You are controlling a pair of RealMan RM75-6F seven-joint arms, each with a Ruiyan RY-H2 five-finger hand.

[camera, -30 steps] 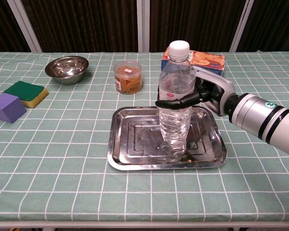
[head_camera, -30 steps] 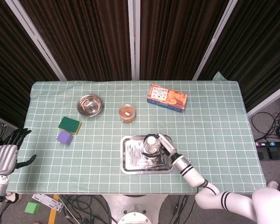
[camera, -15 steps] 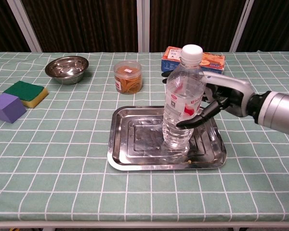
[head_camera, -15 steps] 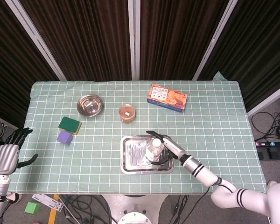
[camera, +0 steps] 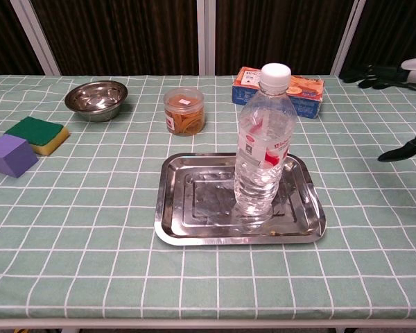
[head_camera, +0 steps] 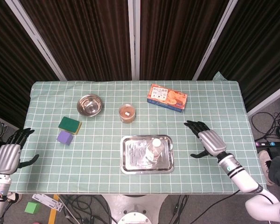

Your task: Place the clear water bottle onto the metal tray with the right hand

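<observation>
Clear water bottle (camera: 263, 142) stands upright on the metal tray (camera: 187, 229), well to the left of the right hand (head_camera: 209, 142), which hovers empty with fingers spread wide. The chest view catches only that hand's fingertips (camera: 366, 72) at the frame edge; the head view shows it whole, plus the left hand (head_camera: 7, 156), open, off the tabletop's (head_camera: 214, 107) edge. Beyond the tray, a plastic jar (camera: 184, 110) holds orange snacks.
</observation>
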